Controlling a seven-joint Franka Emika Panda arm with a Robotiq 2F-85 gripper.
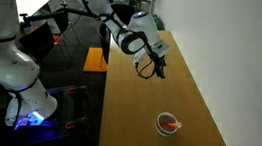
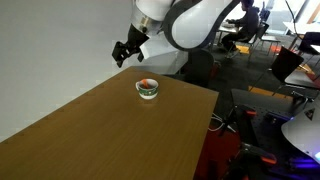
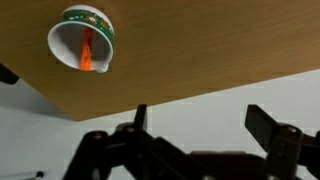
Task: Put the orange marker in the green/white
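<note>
The orange marker [image 3: 88, 52] lies inside the small round cup [image 3: 70, 30], which is white with a green patterned rim and stands on the wooden table. The cup shows in both exterior views [image 1: 168, 125] [image 2: 147, 89], with the marker a small orange streak inside it [image 1: 169, 122] [image 2: 147, 83]. My gripper [image 1: 155, 66] [image 2: 124, 52] hangs in the air above the table, well apart from the cup. In the wrist view its two dark fingers [image 3: 200, 125] are spread wide with nothing between them.
The wooden table [image 1: 137, 104] [image 2: 90, 130] runs along a white wall [image 1: 224, 54]. Beyond the table's open edge are the robot base [image 1: 23, 90], chairs, cables and lab equipment [image 2: 280, 70].
</note>
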